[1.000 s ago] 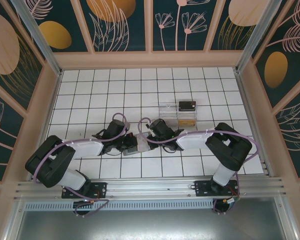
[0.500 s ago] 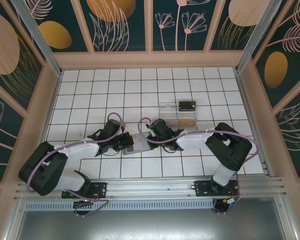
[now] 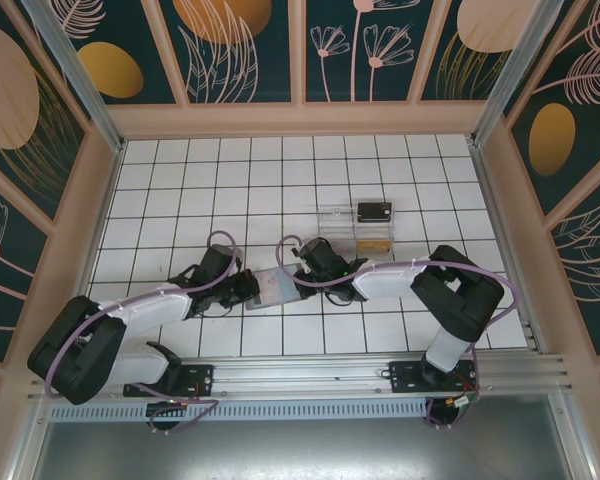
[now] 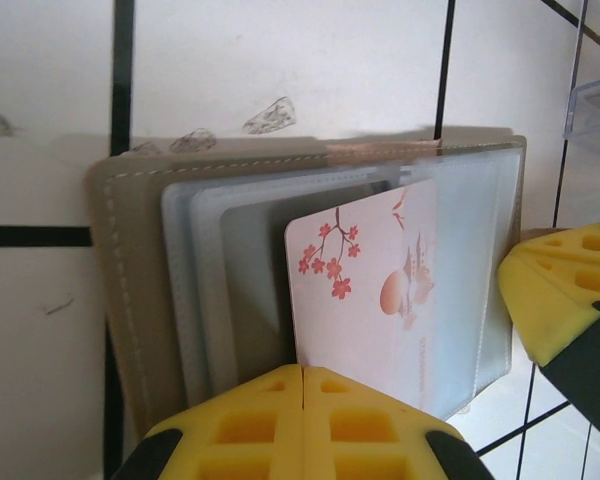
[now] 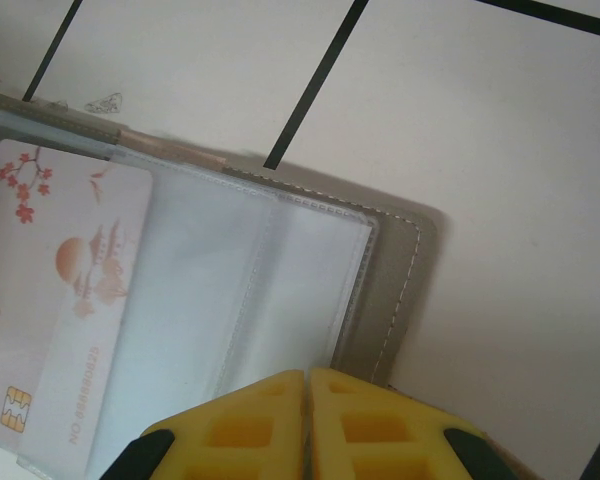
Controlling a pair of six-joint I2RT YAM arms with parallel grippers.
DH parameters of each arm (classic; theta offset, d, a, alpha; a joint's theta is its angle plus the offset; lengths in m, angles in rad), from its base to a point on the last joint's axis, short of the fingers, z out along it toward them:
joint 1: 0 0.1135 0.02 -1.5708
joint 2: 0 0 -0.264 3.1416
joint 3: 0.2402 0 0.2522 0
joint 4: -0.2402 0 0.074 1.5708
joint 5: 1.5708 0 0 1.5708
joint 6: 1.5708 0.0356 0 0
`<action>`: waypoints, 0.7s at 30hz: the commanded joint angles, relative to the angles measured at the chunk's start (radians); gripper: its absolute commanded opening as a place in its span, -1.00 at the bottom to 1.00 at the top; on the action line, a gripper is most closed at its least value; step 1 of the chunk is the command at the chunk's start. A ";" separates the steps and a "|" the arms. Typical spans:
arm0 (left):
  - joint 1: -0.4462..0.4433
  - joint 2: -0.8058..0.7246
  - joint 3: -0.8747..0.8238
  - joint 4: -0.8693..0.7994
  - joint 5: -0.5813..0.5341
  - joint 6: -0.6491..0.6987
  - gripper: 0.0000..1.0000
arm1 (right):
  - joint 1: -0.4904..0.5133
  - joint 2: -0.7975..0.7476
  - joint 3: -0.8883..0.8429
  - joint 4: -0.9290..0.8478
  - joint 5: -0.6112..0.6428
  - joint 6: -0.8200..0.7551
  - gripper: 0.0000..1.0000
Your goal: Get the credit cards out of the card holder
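On the white tiled table [image 3: 180, 170], inside walls [image 3: 240, 40] painted with flowers, my right claw [image 5: 308, 380] pinches the stitched edge of the flat grey card holder [image 5: 390, 290] and my left claw [image 4: 305, 385] pinches its smooth pink card [image 4: 365, 290].

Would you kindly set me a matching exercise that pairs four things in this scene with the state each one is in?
Things: 1 blossom card; 2 card holder; 3 clear tray; 4 right gripper.
States: A shut on the holder's edge; B standing beyond the holder, untouched; C pinched by the left gripper; D lying open.
Pairs: 1-C, 2-D, 3-B, 4-A.
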State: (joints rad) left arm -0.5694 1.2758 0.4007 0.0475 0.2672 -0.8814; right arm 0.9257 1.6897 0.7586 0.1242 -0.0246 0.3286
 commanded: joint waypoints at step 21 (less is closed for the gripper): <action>0.023 -0.226 0.087 -0.310 -0.120 0.050 -1.00 | -0.015 -0.045 -0.022 -0.016 0.029 0.011 -0.71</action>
State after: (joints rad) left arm -0.5514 1.0878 0.4412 -0.2138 0.1696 -0.8532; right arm 0.9226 1.6867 0.7563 0.1246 -0.0242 0.3283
